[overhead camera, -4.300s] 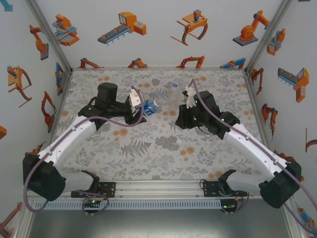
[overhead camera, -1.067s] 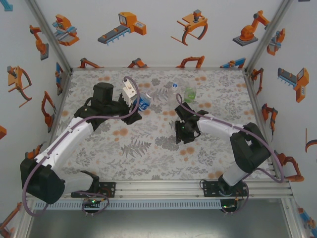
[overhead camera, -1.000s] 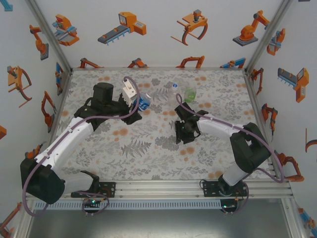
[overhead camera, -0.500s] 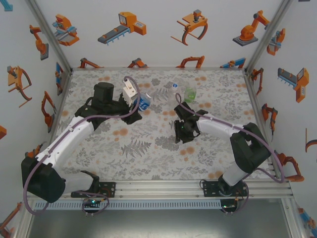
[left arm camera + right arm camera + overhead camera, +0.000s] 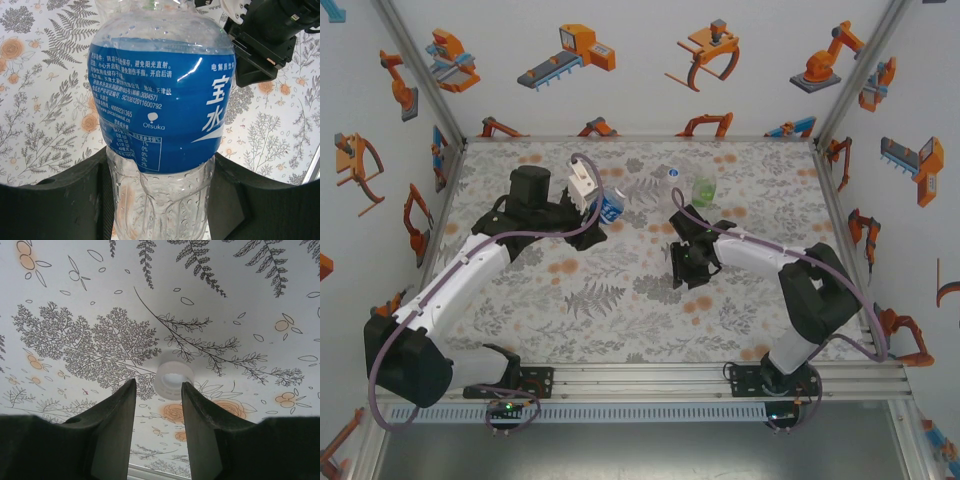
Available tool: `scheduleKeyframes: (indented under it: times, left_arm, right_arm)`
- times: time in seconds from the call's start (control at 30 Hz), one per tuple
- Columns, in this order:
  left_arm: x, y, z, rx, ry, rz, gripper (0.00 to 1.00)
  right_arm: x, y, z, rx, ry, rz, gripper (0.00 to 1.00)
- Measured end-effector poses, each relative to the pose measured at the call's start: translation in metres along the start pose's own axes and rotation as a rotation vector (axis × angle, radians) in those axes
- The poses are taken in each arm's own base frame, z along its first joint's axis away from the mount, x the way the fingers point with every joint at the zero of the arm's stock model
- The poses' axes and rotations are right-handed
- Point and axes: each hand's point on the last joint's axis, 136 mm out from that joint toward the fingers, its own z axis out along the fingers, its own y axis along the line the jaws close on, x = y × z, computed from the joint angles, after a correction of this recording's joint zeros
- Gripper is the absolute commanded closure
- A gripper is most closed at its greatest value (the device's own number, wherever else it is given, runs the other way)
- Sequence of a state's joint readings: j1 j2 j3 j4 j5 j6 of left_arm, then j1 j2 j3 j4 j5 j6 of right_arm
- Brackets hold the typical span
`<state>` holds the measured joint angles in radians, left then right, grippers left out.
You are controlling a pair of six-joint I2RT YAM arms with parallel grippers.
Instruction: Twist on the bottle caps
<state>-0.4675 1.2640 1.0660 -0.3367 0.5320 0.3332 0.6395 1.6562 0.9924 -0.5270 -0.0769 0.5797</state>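
Bottle gripped, cap lying loose
The left tool (image 5: 160, 197) grips the blue-labelled bottle (image 5: 160, 100); the right tool (image 5: 157, 390), narrowly parted and empty, hovers over a white cap (image 5: 174, 379) on the surface (image 5: 250, 300).

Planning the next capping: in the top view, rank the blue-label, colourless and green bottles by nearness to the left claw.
1. Blue-label bottle, gripped in the left claw.
2. Colourless bottle, to its right, farther back.
3. Green bottle, farthest right.
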Motion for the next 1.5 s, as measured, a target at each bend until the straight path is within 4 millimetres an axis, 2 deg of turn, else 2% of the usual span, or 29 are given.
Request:
scheduleKeyframes:
  times: [0.4,0.8,1.2,1.5]
  left_arm:
    - [-0.001,0.000,-0.001,0.005,-0.004,-0.001,1.00]
    - [-0.003,0.000,-0.001,0.005,-0.007,0.000,1.00]
    - [-0.003,0.000,-0.001,0.006,-0.008,0.000,1.00]
    - [-0.002,0.001,-0.001,0.006,-0.006,-0.001,1.00]
  right_arm:
    - [-0.008,0.001,-0.007,0.012,-0.019,-0.005,0.55]
    - [-0.004,-0.002,-0.007,0.034,-0.004,-0.015,0.54]
    - [0.001,-0.006,0.003,0.058,0.028,-0.019,0.54]
    - [0.001,-0.007,0.000,0.075,0.032,-0.037,0.54]
